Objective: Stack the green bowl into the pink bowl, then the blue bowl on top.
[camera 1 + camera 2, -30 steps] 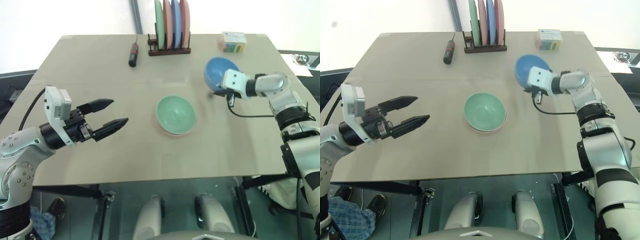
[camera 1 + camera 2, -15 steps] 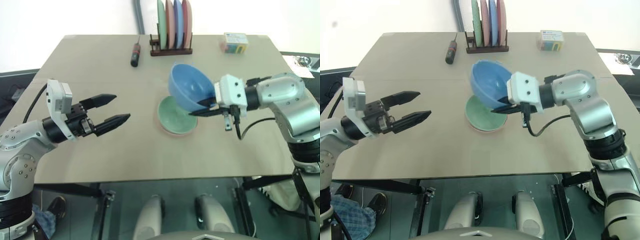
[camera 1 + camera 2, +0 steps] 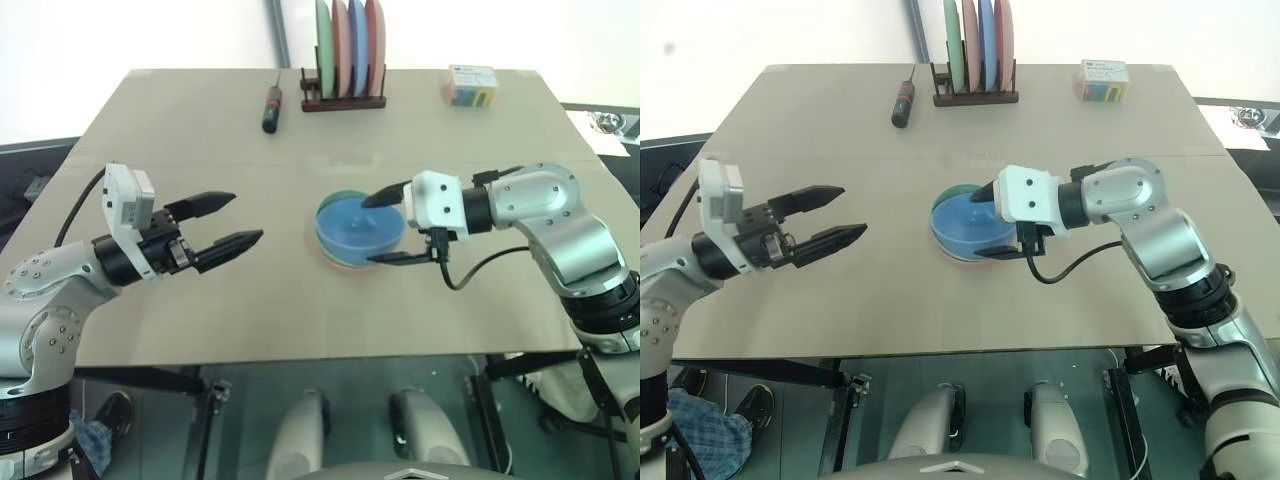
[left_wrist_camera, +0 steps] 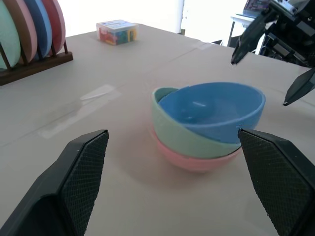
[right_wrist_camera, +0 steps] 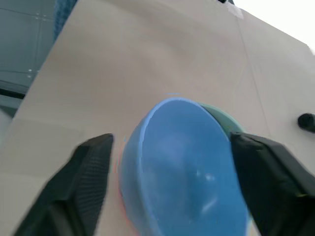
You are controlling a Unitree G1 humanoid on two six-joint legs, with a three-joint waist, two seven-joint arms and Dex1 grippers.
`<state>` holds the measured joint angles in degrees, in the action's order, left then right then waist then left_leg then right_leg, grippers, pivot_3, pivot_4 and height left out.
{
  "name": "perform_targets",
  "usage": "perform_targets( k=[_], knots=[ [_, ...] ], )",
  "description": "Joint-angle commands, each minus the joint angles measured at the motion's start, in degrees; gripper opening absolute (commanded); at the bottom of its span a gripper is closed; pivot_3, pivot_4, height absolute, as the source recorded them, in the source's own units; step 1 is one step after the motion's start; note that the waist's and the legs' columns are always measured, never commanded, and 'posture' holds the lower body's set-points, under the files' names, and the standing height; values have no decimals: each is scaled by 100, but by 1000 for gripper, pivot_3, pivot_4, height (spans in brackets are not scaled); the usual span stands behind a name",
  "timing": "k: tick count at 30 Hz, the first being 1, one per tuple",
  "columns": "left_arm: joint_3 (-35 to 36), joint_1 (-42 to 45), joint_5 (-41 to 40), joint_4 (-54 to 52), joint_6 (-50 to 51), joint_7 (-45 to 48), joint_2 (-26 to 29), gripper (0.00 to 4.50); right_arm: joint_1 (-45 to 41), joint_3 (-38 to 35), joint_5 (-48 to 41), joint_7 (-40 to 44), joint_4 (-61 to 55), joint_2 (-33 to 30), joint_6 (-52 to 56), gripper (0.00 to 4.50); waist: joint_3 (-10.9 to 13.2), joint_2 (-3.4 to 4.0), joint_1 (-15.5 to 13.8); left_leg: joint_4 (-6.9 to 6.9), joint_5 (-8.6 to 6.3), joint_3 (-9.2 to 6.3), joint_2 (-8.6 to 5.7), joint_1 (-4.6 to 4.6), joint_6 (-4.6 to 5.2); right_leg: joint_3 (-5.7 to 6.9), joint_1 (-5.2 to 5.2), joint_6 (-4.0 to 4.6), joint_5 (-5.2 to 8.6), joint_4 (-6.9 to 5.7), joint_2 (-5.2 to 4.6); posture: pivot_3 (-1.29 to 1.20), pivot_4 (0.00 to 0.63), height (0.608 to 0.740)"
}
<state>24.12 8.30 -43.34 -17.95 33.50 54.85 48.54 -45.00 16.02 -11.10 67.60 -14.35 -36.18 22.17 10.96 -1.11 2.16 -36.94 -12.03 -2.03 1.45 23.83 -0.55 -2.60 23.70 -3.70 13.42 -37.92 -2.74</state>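
Note:
The blue bowl (image 3: 356,226) rests slightly tilted inside the green bowl (image 4: 179,138), which sits in the pink bowl (image 4: 197,161) at the table's middle. A sliver of green rim (image 5: 221,118) shows past the blue one. My right gripper (image 3: 368,232) is open, one finger on each side of the stack's right rim, touching nothing that I can see. My left gripper (image 3: 247,216) hovers open and empty well to the left of the bowls, pointing toward them.
At the table's far edge stands a wooden rack (image 3: 340,100) holding several upright plates. A black and red screwdriver (image 3: 269,108) lies left of it, and a small colourful box (image 3: 471,84) sits at the far right.
My right gripper carried the blue bowl from the far right to over the green bowl, set it in and opened. The left gripper stayed where it was.

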Motion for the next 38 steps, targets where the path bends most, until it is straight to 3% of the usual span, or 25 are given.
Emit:
perform_targets(
  k=[1,9,15,24,38],
  knots=[
    [222,-292,13,-325,-209,-49,-84,4500,468,-1012,-456,-234,137,-221,-33,4227,-2,-3,-28,0,0,-1,0,1,0,1,-2,0,0,3,-1,0,150,740],
    [591,-1155,11,-1030,-431,-513,-559,4500,2226,-2590,-1330,183,509,-1041,-135,4227,-2,-3,-53,3,0,4,-2,-1,1,-3,-3,2,1,5,-6,0,150,740],
    [841,-1876,203,-1264,-685,-779,-884,4500,3113,-3506,-1739,531,1033,-1258,-583,4227,-2,-3,-10,0,0,14,1,-11,1,-11,-8,20,13,2,-2,0,150,740],
    [1158,-2233,359,-1037,-1064,-665,-839,4500,3380,-3783,-2045,981,1579,-1476,-751,4227,-3,-4,-8,-8,0,16,2,-10,1,-12,-9,3,24,3,0,0,150,740],
    [988,-2125,456,-924,-1367,-428,-707,4500,3526,-3797,-2206,973,1596,-1449,-887,4227,-3,-4,-11,-8,0,16,2,-9,1,-13,-9,3,24,3,0,0,150,740]
  ],
)
